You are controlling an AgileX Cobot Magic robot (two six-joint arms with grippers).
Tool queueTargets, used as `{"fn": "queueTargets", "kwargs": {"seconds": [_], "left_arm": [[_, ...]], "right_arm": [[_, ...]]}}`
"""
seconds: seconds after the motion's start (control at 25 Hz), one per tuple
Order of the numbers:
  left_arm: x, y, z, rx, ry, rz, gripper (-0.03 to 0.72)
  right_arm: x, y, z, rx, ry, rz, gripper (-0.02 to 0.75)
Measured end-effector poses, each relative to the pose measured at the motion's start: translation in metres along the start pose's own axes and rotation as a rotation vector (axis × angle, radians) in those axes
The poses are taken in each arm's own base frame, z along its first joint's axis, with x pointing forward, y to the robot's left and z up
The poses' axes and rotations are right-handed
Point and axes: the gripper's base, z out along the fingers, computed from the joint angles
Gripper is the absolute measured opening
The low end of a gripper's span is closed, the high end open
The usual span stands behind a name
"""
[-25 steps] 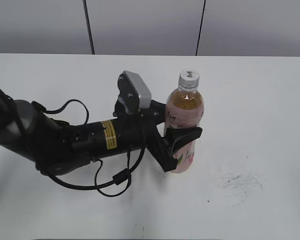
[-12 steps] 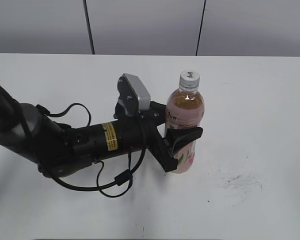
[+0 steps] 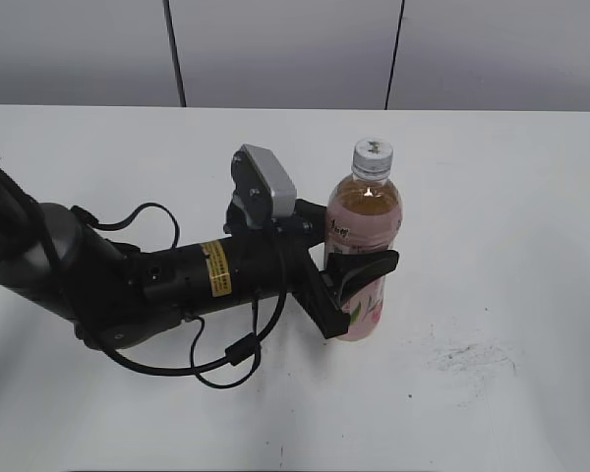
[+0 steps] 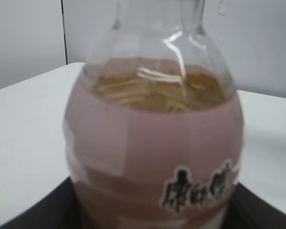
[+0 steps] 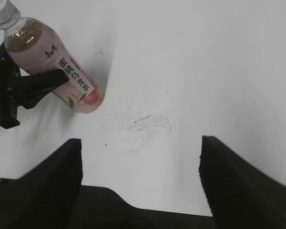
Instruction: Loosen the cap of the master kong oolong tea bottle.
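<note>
Lying low across the near left of the white table, the left arm reaches toward the middle, a loop of black cable trailing under its forearm and a yellow sticker on its side. Its grey wrist camera housing sits on top, just behind the left gripper, whose black fingers wrap the lower half of the master kong oolong tea bottle and are clamped against its pink-and-white label. That bottle stands upright near the table's centre, amber tea visible at its shoulder above the label, and the cap is on its neck with nothing touching it. In the left wrist view the bottle fills the picture at close range, dark jaw edges at both lower corners pressed to its sides. A patch of dark scuff marks lies on the table to the right of the bottle, apart from it. The right gripper hangs well off from the bottle, its two dark fingers spread wide with bare table and the scuffs between them, grasping nothing. Beyond the table's far edge stands a pale grey panelled wall with dark vertical seams.
</note>
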Motion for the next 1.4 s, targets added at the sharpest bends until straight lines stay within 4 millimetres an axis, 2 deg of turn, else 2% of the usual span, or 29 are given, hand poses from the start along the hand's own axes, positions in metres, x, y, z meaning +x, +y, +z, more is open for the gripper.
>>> {"fn": "queueTargets", "kwargs": {"seconds": [0.36,0.6,0.68,1.04,1.2,1.4], "left_arm": [[0.0,0.0,0.0,0.001,-0.001,0.0,0.396],[0.0,0.0,0.0,0.001,-0.002,0.0,0.396],[0.0,0.0,0.0,0.001,-0.002,0.0,0.396],[0.0,0.0,0.0,0.001,-0.002,0.0,0.396],[0.0,0.0,0.0,0.001,-0.002,0.0,0.396],[0.0,0.0,0.0,0.001,-0.002,0.0,0.396]], "right_arm": [[-0.086,0.007,0.062,-0.165,0.279,0.041,0.532],[-0.118,0.012,0.094,-0.218,0.388,0.069,0.531],[-0.123,0.024,0.1,-0.23,0.412,0.038,0.523],[-0.145,0.11,0.146,-0.162,0.536,-0.136,0.52],[-0.158,0.131,0.167,-0.141,0.569,-0.136,0.519],[-0.169,0.143,0.188,-0.104,0.556,-0.131,0.518]]}}
